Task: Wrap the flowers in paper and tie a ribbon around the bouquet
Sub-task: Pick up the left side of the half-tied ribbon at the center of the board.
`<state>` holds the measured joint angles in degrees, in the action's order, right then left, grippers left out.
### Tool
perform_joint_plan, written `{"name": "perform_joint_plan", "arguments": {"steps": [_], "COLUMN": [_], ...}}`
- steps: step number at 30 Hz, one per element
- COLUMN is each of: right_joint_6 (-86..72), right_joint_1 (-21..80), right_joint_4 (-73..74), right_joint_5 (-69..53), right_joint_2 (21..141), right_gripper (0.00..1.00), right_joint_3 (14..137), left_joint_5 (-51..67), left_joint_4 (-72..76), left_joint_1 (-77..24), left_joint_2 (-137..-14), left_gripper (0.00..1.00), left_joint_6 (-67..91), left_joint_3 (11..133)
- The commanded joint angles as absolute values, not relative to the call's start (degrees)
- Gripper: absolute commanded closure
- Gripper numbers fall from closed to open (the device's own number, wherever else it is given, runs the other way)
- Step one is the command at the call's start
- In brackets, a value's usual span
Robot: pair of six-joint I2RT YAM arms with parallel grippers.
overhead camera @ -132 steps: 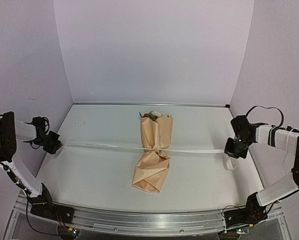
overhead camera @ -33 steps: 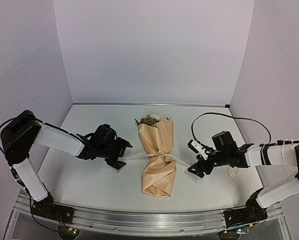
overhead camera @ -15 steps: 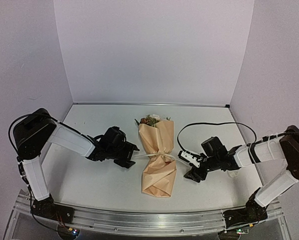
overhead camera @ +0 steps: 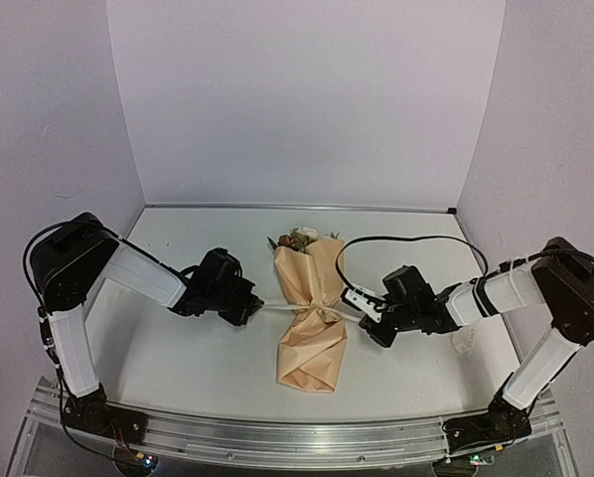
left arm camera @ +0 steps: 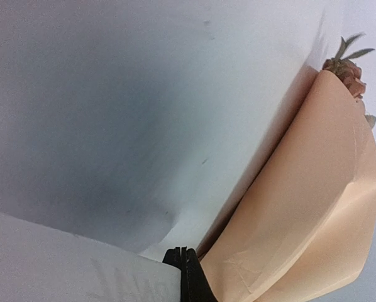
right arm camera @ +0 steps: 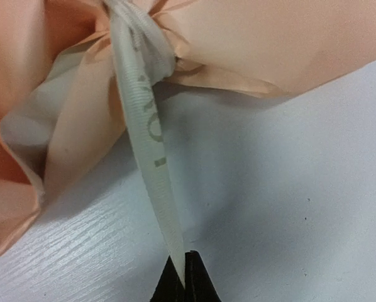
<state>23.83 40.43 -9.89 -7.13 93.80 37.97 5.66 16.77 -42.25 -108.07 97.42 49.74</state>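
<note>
The bouquet lies in the middle of the table, a tan paper (overhead camera: 312,343) cone pinched at its waist. The flowers (overhead camera: 299,238) show at its far, wide end. The cream ribbon (overhead camera: 327,313) circles the waist. In the right wrist view the ribbon (right arm camera: 147,138) runs taut from that knot down into my right gripper (right arm camera: 187,263), which is shut on it. My right gripper (overhead camera: 367,326) sits just right of the waist. Just left of the waist, my left gripper (overhead camera: 251,306) is shut too. Its wrist view shows the lettered ribbon (left arm camera: 68,270) reaching its closed jaws (left arm camera: 185,255) beside the paper (left arm camera: 301,207).
Lilac walls close in the table (overhead camera: 178,358) at the back and both sides. An aluminium rail (overhead camera: 297,437) runs along the near edge. The right arm's black cable (overhead camera: 406,240) loops over the table behind it. A pale scrap (overhead camera: 463,343) lies near the right arm.
Both grippers have slid closer to the bouquet's waist and gone from open to shut on the ribbon. The bouquet has stayed where it was.
</note>
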Motion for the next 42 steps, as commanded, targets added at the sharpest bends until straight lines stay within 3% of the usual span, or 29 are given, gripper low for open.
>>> {"name": "perform_joint_plan", "arguments": {"steps": [1, 7, 21, 31, 42], "right_joint_6": [14.29, 3.93, -10.55, -9.49, -11.53], "right_joint_1": [40.61, 40.61, 38.0, 38.6, 43.52], "right_joint_4": [-3.35, 8.0, 10.63, 13.72, 18.29], "right_joint_5": [-0.21, 6.28, 16.57, 9.87, 0.84], "right_joint_2": [91.9, 89.27, 86.22, 85.26, 89.73], "right_gripper": [1.0, 1.0, 1.0, 1.0, 1.0], "right_joint_3": [41.55, 43.24, 36.35, 38.3, 47.54], "left_joint_5": [3.55, 1.64, -1.19, 1.67, 4.65], "left_joint_4": [14.01, 7.78, 5.73, 10.58, 11.67], "left_joint_1": [-39.09, -35.17, -26.92, -25.57, -35.81], "left_joint_2": [-106.02, -103.06, -94.43, -92.65, -93.35], "left_gripper": [1.0, 1.0, 1.0, 1.0, 1.0], "left_joint_6": [84.84, 75.44, 70.07, 60.44, 40.7], "left_joint_3": [49.74, 47.7, 36.99, 37.95, 50.64]}}
